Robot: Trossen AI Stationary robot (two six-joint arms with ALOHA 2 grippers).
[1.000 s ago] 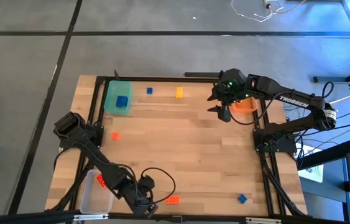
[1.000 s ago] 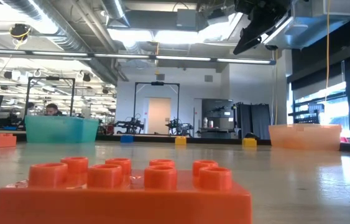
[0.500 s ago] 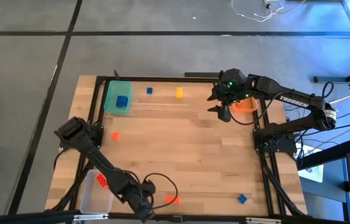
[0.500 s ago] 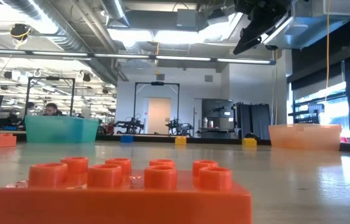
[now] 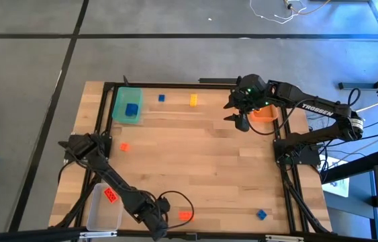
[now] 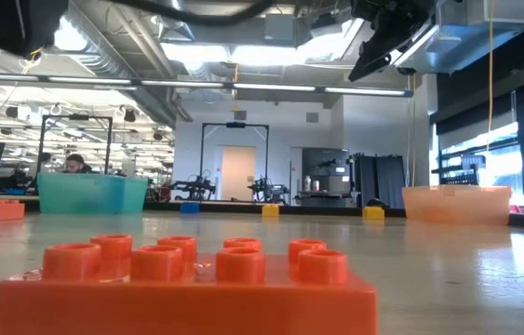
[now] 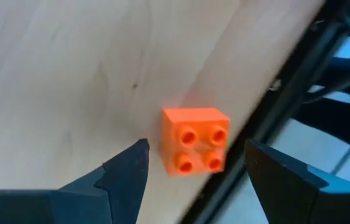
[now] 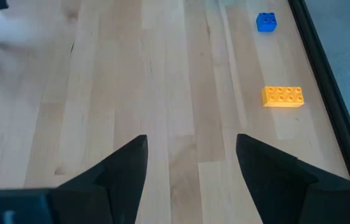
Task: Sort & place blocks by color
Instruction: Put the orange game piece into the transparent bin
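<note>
Change: left arm's elbow section had moved toward the near edge since the earlier high frames; left gripper (image 5: 154, 222) stayed near the table's front edge. A dark arm part now crossed the low view's upper left corner. Right arm unchanged.
Left gripper: jaws released, spread either side of a small red-orange four-stud plastic brick (image 7: 194, 140) lying flat on the wood, not touching it. A different, smaller brick than the red-orange one visible near the front edge (image 5: 186, 216) in the high view.
Right gripper (image 5: 241, 118): raised over the far right of the table, just beside the orange rectangular tray (image 5: 265, 113); jaws released, nothing between them.
Blocks: blue brick in the green rectangular tray (image 5: 127, 105); red-orange brick in the clear rectangular tray (image 5: 103, 205); loose small blue brick (image 5: 161, 98) and yellow-orange brick (image 5: 193, 100) along the far edge; red-orange brick (image 5: 124, 146) left of centre; blue brick (image 5: 261, 214) near front right.
Surface: pale wooden table top (image 5: 202, 161) in a black frame.
Room: open lab hall with ceiling lights behind the table in the low view.
</note>
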